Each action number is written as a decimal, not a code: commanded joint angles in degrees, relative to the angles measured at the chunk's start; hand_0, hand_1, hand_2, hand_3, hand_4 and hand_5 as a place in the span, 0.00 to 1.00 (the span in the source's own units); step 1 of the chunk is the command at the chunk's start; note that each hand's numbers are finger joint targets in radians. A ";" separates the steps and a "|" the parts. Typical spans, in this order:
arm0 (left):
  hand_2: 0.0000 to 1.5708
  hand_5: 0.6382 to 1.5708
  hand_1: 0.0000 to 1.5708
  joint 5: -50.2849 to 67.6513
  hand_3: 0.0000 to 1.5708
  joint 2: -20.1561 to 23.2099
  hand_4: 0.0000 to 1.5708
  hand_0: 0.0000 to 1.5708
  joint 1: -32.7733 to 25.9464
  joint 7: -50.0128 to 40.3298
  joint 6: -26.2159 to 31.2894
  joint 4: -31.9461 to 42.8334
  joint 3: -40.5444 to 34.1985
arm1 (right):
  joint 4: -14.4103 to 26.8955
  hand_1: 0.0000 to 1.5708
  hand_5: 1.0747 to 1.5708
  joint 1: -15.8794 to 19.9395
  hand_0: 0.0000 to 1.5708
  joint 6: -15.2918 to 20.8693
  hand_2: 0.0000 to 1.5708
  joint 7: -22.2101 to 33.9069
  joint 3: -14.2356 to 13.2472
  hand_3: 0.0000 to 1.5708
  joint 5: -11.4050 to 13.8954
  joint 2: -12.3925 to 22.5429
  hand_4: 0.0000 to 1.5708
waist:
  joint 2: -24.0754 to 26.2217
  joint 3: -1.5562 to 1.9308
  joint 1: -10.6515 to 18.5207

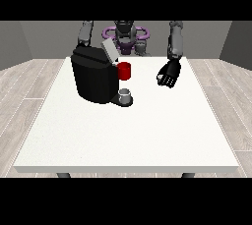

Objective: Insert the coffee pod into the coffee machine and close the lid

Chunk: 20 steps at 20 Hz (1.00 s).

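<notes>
A black coffee machine (pixel 94 79) stands on the white table (pixel 128 135), left of the middle. Its grey lid (pixel 109 50) is tilted up and open. A red round holder (pixel 124 70) sticks out from the machine's right side, below the lid. Under the holder, a small grey cup (pixel 125 96) sits on the machine's base. The hand at the view's right (pixel 169 74) hangs over the table to the right of the machine, with a small pale coffee pod at its fingertips. At the view's left only the arm (pixel 85 32) shows; its hand is hidden behind the machine.
The robot's torso (pixel 125 35) is behind the table's far edge. Bare white tabletop stretches from the machine to the near edge. Wooden floor surrounds the table.
</notes>
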<state>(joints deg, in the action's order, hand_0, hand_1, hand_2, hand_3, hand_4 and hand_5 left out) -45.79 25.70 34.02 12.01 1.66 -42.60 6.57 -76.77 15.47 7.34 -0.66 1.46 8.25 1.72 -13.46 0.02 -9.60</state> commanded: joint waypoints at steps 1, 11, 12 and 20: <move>0.61 1.00 0.46 -3.90 0.54 -2.02 0.25 0.46 0.32 -0.86 -1.37 3.76 1.53 | 0.26 0.00 1.00 -0.39 0.00 -0.08 0.00 1.76 -0.16 0.00 -0.21 -0.25 0.00 | 1.11 -0.04 -0.44; 0.87 1.00 0.87 -0.38 0.83 -3.79 0.31 0.87 2.82 6.13 2.20 4.14 -2.46 | 5.25 0.00 1.00 -2.80 0.00 3.13 0.00 -0.88 -1.09 0.00 3.15 1.01 0.00 | 4.76 -0.03 2.61; 0.89 1.00 0.90 1.15 0.85 -3.49 0.31 0.90 5.65 6.17 3.41 3.60 -3.99 | 6.45 0.00 1.00 -1.79 0.00 5.78 0.00 -2.18 -0.94 0.00 4.14 -0.75 0.00 | 3.21 -0.02 2.85; 0.88 1.00 0.88 1.48 0.84 -5.59 0.31 0.88 11.41 0.96 12.65 1.75 -4.13 | 10.19 0.00 1.00 -0.95 0.00 2.90 0.00 -1.60 -1.40 0.00 3.27 0.29 0.00 | 7.75 -0.01 2.44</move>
<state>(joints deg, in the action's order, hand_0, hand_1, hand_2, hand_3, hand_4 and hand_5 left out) -44.84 20.63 41.70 15.25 10.41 -39.89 3.05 -68.31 14.22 10.73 -1.78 -0.10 11.57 2.31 -6.78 0.00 -6.74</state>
